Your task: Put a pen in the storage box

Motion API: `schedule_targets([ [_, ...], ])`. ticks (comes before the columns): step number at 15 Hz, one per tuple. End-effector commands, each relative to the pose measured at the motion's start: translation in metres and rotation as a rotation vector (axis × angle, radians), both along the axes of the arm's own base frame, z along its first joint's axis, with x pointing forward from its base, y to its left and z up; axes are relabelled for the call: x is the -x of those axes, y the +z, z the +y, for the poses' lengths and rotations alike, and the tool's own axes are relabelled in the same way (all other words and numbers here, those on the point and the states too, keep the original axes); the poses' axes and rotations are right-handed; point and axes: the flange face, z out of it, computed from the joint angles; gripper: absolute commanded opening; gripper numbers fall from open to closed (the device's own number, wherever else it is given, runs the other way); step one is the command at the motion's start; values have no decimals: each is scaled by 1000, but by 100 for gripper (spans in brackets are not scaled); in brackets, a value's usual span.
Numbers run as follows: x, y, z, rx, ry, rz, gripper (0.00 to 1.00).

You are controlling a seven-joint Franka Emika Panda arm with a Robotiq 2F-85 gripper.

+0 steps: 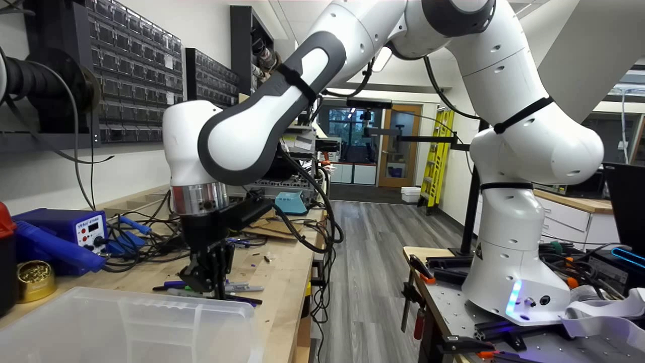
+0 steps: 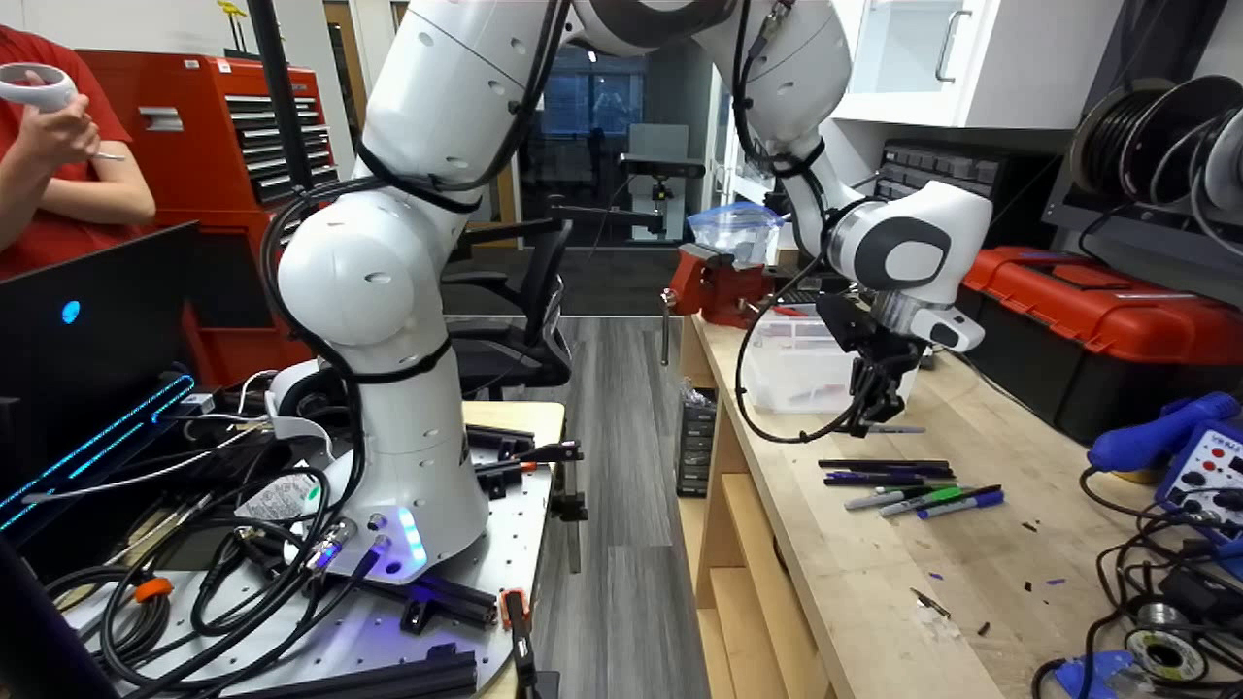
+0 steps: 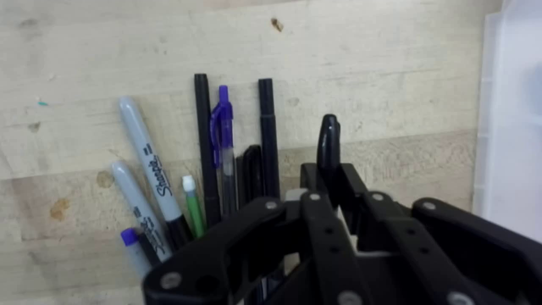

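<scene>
My gripper [image 3: 328,180] is shut on a pen with a glossy black cap [image 3: 328,142], whose cap end sticks out past the fingertips in the wrist view. The gripper also shows in both exterior views [image 1: 207,282] [image 2: 859,413]. In an exterior view the held pen's grey body [image 2: 895,429] shows beside the fingertips, above the table. The storage box [image 1: 126,327], a wide frosted translucent bin, stands on the bench beside the gripper; it also shows behind the gripper in an exterior view [image 2: 791,369] and at the right edge of the wrist view [image 3: 491,127].
Several loose pens and markers [image 2: 903,481] lie on the wooden bench [image 2: 855,582] next to the gripper, and at the left in the wrist view [image 3: 207,148]. A soldering station [image 1: 90,232], cables and a red-topped toolbox [image 2: 1117,311] stand along the wall side.
</scene>
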Motion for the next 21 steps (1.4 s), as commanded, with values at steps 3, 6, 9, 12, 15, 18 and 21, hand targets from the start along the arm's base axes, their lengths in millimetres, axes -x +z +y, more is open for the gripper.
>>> schedule_targets([
  [3, 4, 86, 15, -72, 41, -125, 4],
  [6, 5, 120, 38, -101, 84, -176, 4],
  [9, 8, 137, 63, -126, 126, -197, 4],
  [12, 12, 136, 91, -148, 158, -183, 4],
  [15, 18, 132, 122, -164, 198, -168, 4],
  [18, 22, 121, 150, -177, 231, -148, 4],
  [21, 24, 104, 166, -176, 251, -131, 4],
])
